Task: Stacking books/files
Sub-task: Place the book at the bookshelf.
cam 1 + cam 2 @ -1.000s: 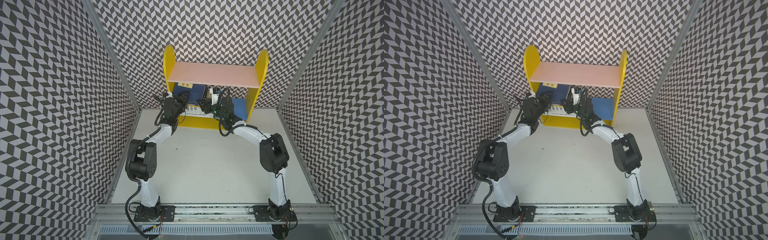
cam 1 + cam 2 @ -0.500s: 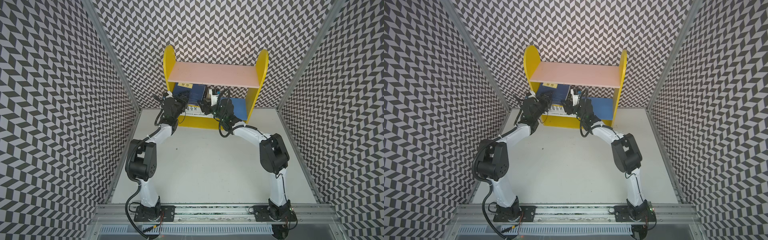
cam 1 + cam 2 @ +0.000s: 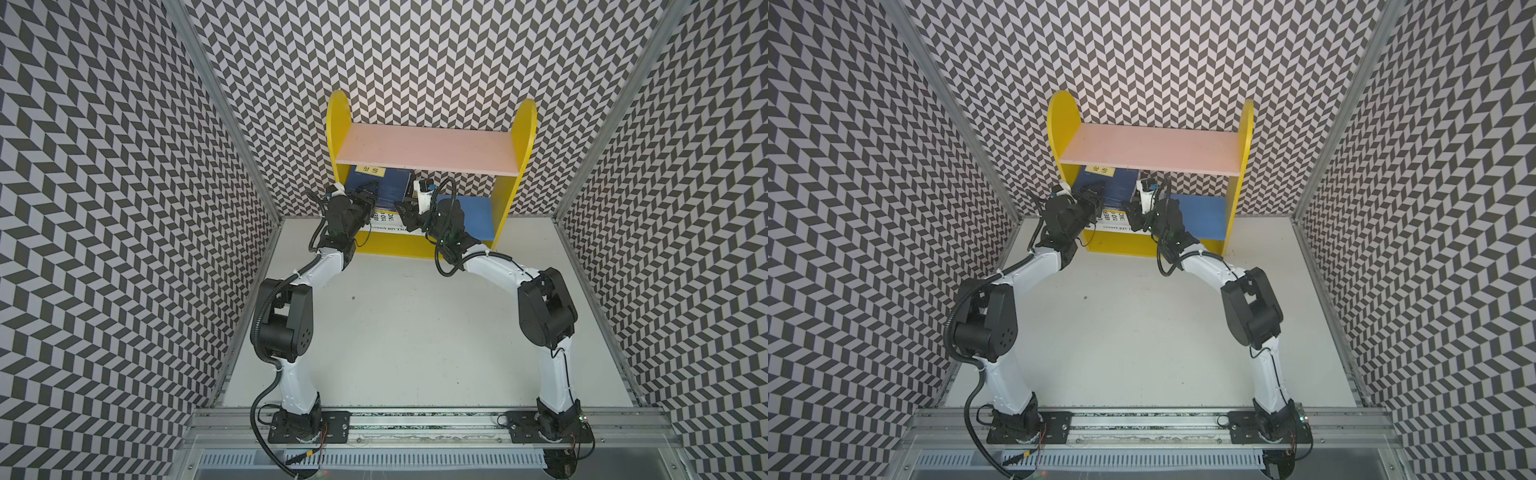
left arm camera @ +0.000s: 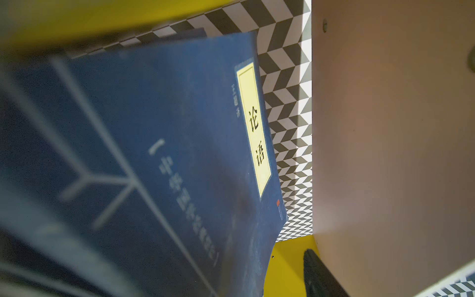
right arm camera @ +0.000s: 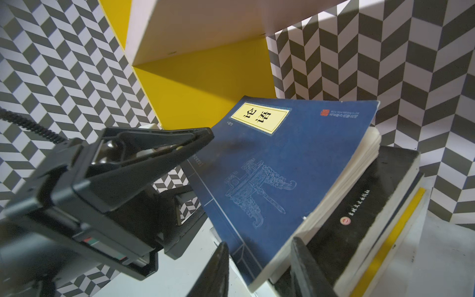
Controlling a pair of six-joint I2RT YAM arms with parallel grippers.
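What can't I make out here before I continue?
- Left hand grip on navy book: contact unclear in right wrist view; left wrist view blurred.
- Right hand: tips cut off by frame edge, right wrist view.
- Rear of book stack: under pink shelf, both top views.

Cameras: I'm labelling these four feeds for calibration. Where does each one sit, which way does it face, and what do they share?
Top views: high above the front rail, looking down and back at the yellow shelf; left arm and right arm show nearly whole.
Left wrist: under the pink board, facing the navy book; one own fingertip shows.
Right wrist: facing the book stack and left hand; own fingertips flank the navy book's corner.
Shared: every view shows the navy book.
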